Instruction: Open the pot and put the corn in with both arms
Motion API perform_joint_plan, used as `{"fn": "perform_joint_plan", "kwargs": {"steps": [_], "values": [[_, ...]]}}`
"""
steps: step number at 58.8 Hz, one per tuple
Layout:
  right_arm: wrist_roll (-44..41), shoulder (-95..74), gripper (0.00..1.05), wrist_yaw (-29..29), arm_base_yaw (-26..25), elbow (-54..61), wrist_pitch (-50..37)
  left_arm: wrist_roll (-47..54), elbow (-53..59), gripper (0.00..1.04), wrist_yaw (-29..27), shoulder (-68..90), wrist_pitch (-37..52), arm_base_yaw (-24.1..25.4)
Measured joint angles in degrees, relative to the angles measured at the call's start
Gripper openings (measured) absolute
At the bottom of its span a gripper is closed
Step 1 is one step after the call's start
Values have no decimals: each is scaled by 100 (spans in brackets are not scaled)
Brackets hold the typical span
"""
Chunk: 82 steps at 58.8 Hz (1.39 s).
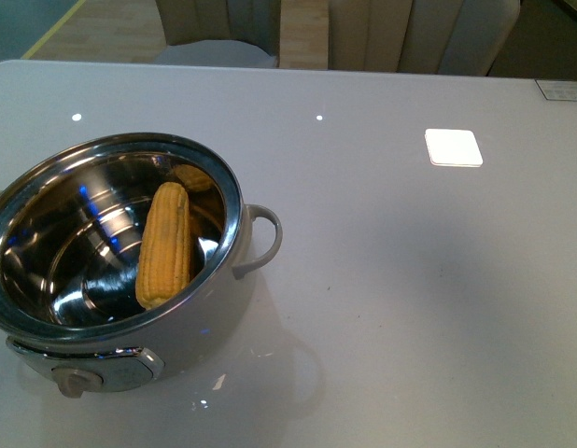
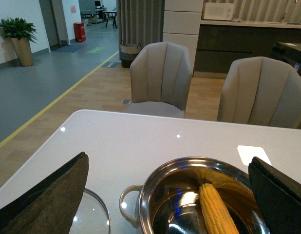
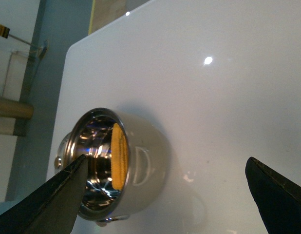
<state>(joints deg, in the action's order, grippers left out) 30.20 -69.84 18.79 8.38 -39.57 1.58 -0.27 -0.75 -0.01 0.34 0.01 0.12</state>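
One corn [image 1: 165, 246] lies inside the open pot [image 1: 234, 191], long axis leaning against its wall; both grippers, fingers wide and empty, probably hover above.

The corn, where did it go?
The corn lies inside the open pot at the front left of the table in the front view, leaning against the shiny wall on the side nearest the pot's loop handle.

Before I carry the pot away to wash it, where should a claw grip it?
Take the loop handle on the pot, coming in from the robot's right over bare table. It juts clear of the rounded wall, which is too wide and smooth to pinch.
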Motion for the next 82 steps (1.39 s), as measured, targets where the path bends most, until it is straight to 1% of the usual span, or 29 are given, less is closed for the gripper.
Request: {"fn": "perform_joint_plan", "kwargs": {"steps": [11, 17, 22, 23, 24, 25, 26, 27, 28, 29, 31, 32, 34, 40, 45, 46, 54, 82], "values": [[-503, 1115, 96, 348, -710, 706, 315, 0, 0, 98, 0, 0, 0, 2], [-776, 1554, 96, 428, -1047, 931, 396, 0, 0, 98, 0, 0, 0, 0], [-881, 1628, 96, 433, -1113, 944, 402, 0, 0, 98, 0, 0, 0, 2], [-957, 1644, 95, 302, -1097, 992, 280, 0, 0, 98, 2, 0, 0, 0], [-1113, 1676, 92, 68, -1034, 1145, -140, 0, 0, 98, 2, 0, 0, 0], [-1419, 1742, 87, -621, -957, 1451, -909, 0, 0, 98, 0, 0, 0, 0], [-1585, 1764, 85, -782, -935, 1567, -1187, 0, 0, 98, 4, 0, 0, 0], [-1746, 1805, 82, -1080, -905, 1777, -1679, 0, 0, 98, 0, 0, 0, 0], [-1899, 1825, 80, -1217, -896, 1875, -1902, 0, 0, 98, 0, 0, 0, 0], [-2090, 1878, 77, -1451, -879, 2063, -2317, 0, 0, 98, -2, 0, 0, 0], [-2275, 1956, 71, -1707, -874, 2295, -2826, 0, 0, 98, -2, 0, 0, 0], [-2369, 1985, 70, -1755, -872, 2358, -2966, 0, 0, 98, -2, 0, 0, 0], [-2535, 2111, 63, -1858, -874, 2544, -3368, 0, 0, 98, -2, 0, 0, 0], [-2780, 2404, 47, -1867, -863, 2765, -3547, 0, 0, 98, 2, 0, 0, 0], [-2883, 2671, 28, -1880, -861, 3051, -3501, 0, 0, 98, 0, 0, 0, 0], [-2889, 2697, 26, -1882, -861, 3073, -3493, 0, 0, 98, 0, 0, 0, 0], [-2979, 3104, 2, -1878, -859, 3292, -3338, 0, 0, 98, 0, 0, 0, 0], [-2986, 4378, 2, -1880, -857, 3755, -2511, 0, 0, 98, 0, 0, 0, 0]]}}
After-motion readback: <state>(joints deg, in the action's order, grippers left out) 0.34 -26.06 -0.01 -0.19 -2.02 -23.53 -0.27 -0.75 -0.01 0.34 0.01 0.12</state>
